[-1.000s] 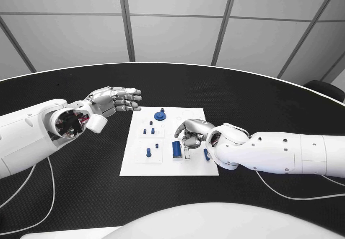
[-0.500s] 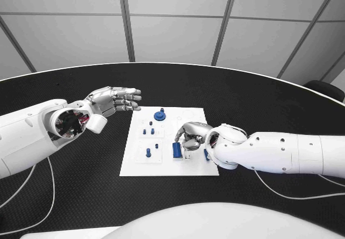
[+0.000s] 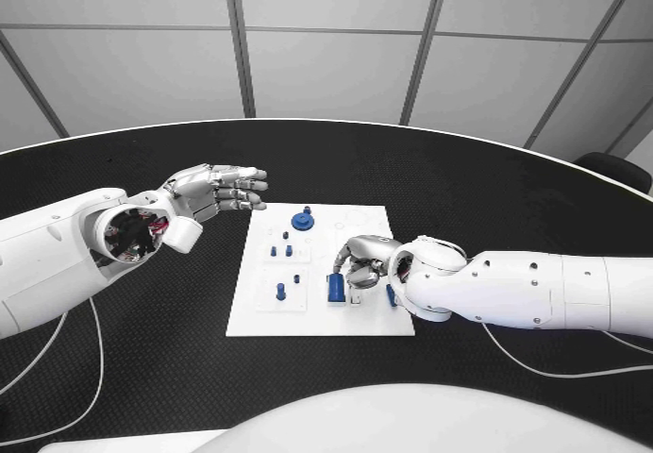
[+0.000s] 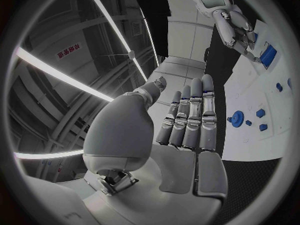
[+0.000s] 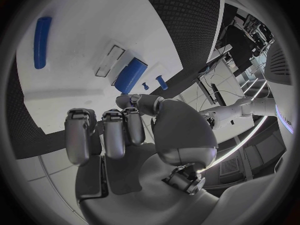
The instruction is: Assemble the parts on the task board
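The white task board (image 3: 259, 316) lies in the middle of the table. My right hand (image 3: 365, 260) hovers low over its right half with loosely curled fingers and nothing between them. A blue block (image 3: 335, 285) lies on the board just under the fingertips; in the right wrist view the thumb reaches close to this block (image 5: 130, 76). A long blue bar (image 5: 42, 41) lies off to one side on the board. My left hand (image 3: 218, 189) hangs above the table left of the board, with its fingers (image 4: 190, 117) straight and holding nothing.
A round blue part with a knob (image 3: 302, 220) stands at the board's far edge. Small blue pegs (image 3: 280, 250) and another peg (image 3: 280, 291) stand on its left half. A slim blue piece (image 3: 391, 293) lies beside my right wrist. Black table surrounds the board.
My right hand has shifted a little toward the board's near edge and sunk closer to the blue block. The left hand and the parts have stayed put.
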Tool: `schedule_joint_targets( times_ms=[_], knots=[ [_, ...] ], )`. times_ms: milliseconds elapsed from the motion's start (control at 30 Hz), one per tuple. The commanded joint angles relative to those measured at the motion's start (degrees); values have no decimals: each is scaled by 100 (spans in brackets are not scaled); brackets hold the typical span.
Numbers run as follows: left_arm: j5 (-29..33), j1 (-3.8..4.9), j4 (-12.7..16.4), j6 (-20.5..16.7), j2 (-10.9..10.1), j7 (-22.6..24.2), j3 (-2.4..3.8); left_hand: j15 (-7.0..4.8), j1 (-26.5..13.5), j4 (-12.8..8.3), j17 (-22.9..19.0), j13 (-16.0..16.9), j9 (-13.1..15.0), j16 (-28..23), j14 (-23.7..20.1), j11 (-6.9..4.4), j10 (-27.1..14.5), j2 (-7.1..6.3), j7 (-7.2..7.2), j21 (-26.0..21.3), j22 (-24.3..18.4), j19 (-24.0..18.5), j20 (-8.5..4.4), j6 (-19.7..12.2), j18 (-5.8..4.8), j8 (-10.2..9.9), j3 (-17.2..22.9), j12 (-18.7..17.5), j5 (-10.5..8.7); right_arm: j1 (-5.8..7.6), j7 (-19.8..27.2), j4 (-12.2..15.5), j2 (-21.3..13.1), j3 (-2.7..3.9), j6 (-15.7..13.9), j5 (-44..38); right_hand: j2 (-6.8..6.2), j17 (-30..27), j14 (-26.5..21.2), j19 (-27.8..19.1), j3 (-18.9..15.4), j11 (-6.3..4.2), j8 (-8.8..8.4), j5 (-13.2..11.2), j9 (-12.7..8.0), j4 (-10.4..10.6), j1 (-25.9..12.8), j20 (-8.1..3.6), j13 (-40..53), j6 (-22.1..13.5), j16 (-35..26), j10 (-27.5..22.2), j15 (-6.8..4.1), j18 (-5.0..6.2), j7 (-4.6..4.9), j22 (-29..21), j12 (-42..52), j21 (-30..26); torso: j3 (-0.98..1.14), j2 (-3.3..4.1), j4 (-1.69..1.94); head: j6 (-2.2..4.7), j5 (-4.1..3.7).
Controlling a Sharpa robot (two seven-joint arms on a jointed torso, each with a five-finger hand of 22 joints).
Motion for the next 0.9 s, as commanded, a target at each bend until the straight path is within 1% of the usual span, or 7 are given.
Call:
schedule_joint_targets(
  times_ms=[33,233,367,467,800,833,900],
  knots=[
    [0,0,2,-3,-4,0,0,-13,-34,48,5,-6,-7,-19,-35,2,-22,10,0,-17,-6,42,4,-25,70,-15,2,34,-24,0,-26,-12,-4,-3,-11,1,22,1509,600,600,30,-33,13,-35,16,-11,-51,-39,1113,57,38,224,-37,-68,5,1486,31,27,-2,3,7,0,0],
    [0,0,7,-9,-13,-3,0,-13,-34,48,5,-6,-7,-19,-35,2,-22,10,0,-17,-6,42,4,-25,70,-15,2,34,-24,0,3,-31,0,-5,-161,1,86,1509,600,596,45,-26,-127,-159,-72,-77,-151,-30,1096,-114,38,202,-22,-65,8,1481,-1,12,0,6,3,0,2],
    [-1,0,10,-11,-15,-3,0,-13,-34,48,5,-6,-7,-19,-35,2,-22,10,0,-17,-6,42,4,-25,70,-15,2,34,-24,-1,46,-42,1,-6,-360,1,153,1509,600,590,3,-63,-370,-288,-224,-139,-228,-33,1076,-546,38,180,-45,-59,-18,1474,-35,-12,2,7,0,0,10],
    [-1,0,12,-11,-17,-4,0,-13,-34,48,5,-6,-7,-19,-35,2,-22,10,0,-17,-6,42,4,-25,70,-15,2,34,-24,-1,92,-37,-12,-6,-536,1,153,1509,600,592,-24,-40,-402,-296,-316,-150,-246,-30,1072,-803,38,176,-33,-61,6,1476,-41,-5,5,10,-3,0,9],
    [-1,0,6,-9,-8,-1,0,-13,-22,61,13,-5,-8,-18,-38,2,-29,12,1,-37,-19,56,5,-27,71,-12,-3,47,-24,0,144,41,-150,-5,-846,1,148,1509,600,592,-162,34,-225,-325,-223,-145,-252,30,1072,-320,38,177,53,-62,88,1477,-36,0,12,9,-6,0,-13],
    [-1,0,5,-6,-6,1,0,-13,-22,61,13,-5,-8,-18,-38,2,-29,12,1,-37,-19,56,5,-27,71,-12,-3,47,-24,0,127,60,-182,-5,-903,1,148,1509,600,591,-233,54,-191,-398,-215,-110,-262,47,1076,-247,38,184,74,-61,114,1476,-26,-3,16,10,-7,0,-20],
    [-1,0,7,-9,-5,13,0,-13,-22,61,13,-5,-8,-18,-38,2,-29,12,1,-37,-19,56,5,-27,71,-12,-3,47,-24,0,89,124,-275,-6,-1075,1,107,1509,600,593,-710,103,-74,-1191,-171,45,-282,107,1083,-58,38,201,138,-64,168,1478,-3,7,15,6,-5,0,-31]
  ],
)
